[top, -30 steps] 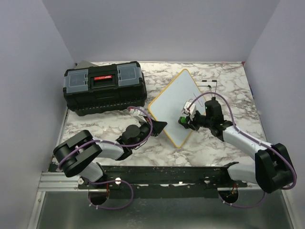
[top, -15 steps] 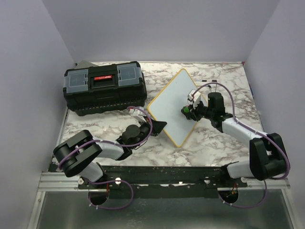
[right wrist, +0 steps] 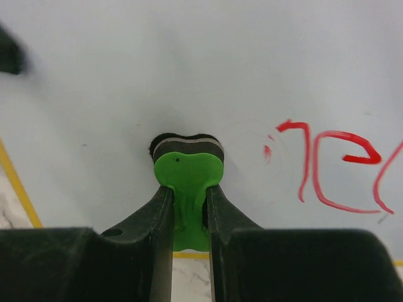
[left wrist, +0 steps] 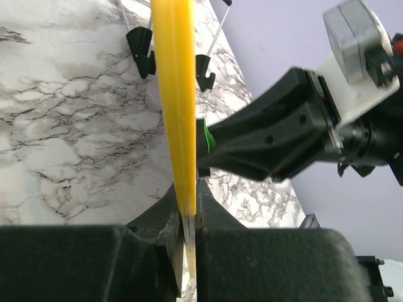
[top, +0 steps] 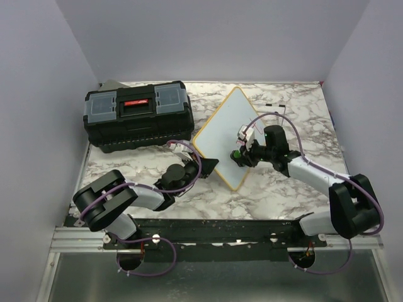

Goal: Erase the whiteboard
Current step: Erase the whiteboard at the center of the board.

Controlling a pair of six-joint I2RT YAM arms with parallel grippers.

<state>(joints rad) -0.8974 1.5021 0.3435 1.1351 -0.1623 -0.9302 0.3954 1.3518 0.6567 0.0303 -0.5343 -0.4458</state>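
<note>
Marble table is carrying everything I am seeing. The black toolbox is sitting well apart from the left claw, off to its left and farther from the arm bases.

The whiteboard is sitting cornerwise between the two claws. The left claw is gripping it partway along its near-left edge. In the left wrist view the fingers are pinching narrow on the yellow frame, seen edge-on.

The right claw is reaching in from the board's right side. It is clamping a green eraser, which is sticking out just past its fingertips. The eraser's dark pad is pressing against the white surface.

Red handwriting is showing just to the right of the right claw's tip, near the eraser but not touching it. Part of it is running off the frame, so I cannot read it.

Two small black feet are showing beyond the left claw, at the far end of the frame.
</note>
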